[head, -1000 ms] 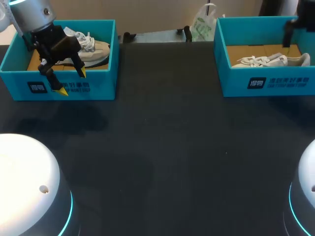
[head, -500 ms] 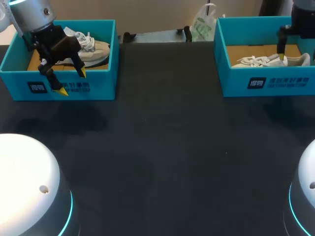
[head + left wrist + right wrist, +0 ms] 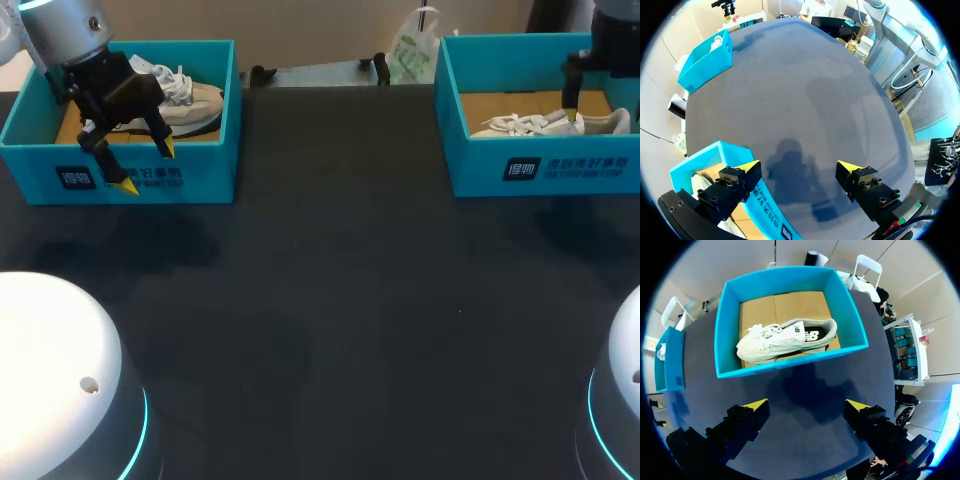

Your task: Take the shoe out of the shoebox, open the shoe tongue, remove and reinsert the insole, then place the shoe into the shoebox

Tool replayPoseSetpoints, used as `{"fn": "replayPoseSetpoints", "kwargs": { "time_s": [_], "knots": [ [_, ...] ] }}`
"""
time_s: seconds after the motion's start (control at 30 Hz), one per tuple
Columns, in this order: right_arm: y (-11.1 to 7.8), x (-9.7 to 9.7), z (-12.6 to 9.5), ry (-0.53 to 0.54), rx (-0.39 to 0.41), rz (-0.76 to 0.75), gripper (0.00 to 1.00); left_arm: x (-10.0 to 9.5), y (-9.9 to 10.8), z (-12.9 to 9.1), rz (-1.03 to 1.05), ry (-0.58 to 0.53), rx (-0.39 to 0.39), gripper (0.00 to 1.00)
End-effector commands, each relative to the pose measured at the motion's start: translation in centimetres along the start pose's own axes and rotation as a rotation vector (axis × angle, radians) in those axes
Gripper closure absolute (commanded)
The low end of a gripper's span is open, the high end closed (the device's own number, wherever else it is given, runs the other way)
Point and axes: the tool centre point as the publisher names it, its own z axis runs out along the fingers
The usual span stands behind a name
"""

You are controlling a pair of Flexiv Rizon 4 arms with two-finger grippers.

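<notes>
A white shoe (image 3: 545, 124) sits upright on the cardboard floor of the right teal shoebox (image 3: 480, 165). My right gripper (image 3: 575, 95) hangs above that box, open and holding nothing. In the right wrist view the white shoe (image 3: 785, 340) in its shoebox (image 3: 790, 365) lies ahead of the open right gripper (image 3: 806, 405). A beige shoe (image 3: 190, 100) sits in the left teal shoebox (image 3: 210, 170). My left gripper (image 3: 146, 166) stands open over that box's front wall. In the left wrist view the left gripper (image 3: 796, 167) is open, with one finger (image 3: 747, 167) above the box wall (image 3: 715, 155).
Black tabletop (image 3: 340, 300) stretches between the two boxes and towards the front. The white domes of my arm bases (image 3: 50, 370) stand at the front left and front right. A white bag (image 3: 410, 50) and small clamps sit past the table's back edge.
My right arm shifted a little over the right shoebox, then stopped. The left arm and both shoes have not moved.
</notes>
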Motion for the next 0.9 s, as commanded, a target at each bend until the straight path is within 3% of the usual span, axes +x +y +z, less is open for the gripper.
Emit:
{"fn": "replayPoseSetpoints", "kwargs": {
  "time_s": [0.03, 0.53, 0.9],
  "knots": [
    [-0.1, 0.0, 0.0, 0.001, -0.001, 0.0, 0.0, 0.0, 0.0, 0.0, 0.001, 0.001, -0.002, 0.0],
    [-0.9, -0.5, 1.1, 0.048, 0.012, 0.001, 0.0, 0.0, 0.0, 0.0, 0.001, 0.001, -0.002, 0.0],
    [-0.9, -0.5, 1.1, 0.048, 0.012, 0.001, 0.0, -3.0, 2.8, -2.8, 0.112, 0.011, -0.038, 0.0]
  ]
}}
